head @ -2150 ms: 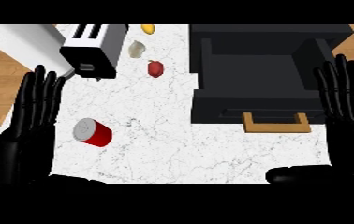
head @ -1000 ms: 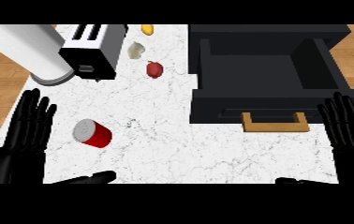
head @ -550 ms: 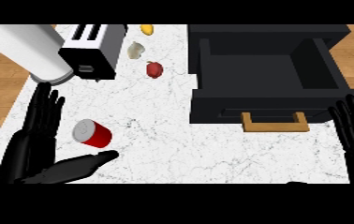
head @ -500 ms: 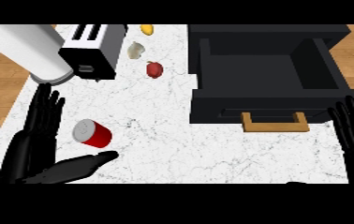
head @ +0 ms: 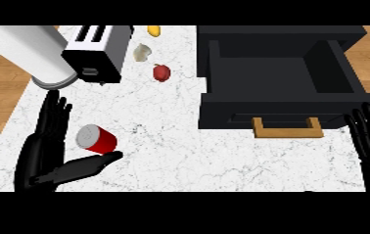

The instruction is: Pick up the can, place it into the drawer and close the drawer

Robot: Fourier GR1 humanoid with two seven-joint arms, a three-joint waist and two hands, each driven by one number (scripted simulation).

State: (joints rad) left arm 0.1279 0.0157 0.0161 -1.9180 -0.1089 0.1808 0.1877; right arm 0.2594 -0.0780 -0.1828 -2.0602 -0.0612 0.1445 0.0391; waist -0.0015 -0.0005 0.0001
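Left hand (head: pixel 45 147) spread open, holding nothing, flanking red can (head: pixel 96 139); centre can between fingers and thumb before you curl; right hand (head: pixel 359 130) open, resting beside open drawer (head: pixel 278 76).

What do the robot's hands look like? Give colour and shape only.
Both are plain glossy black with long, slim, segmented fingers. The left hand shows its palm and thumb; of the right hand only fingers show at the edge. No cables, markings or sleeves are visible.
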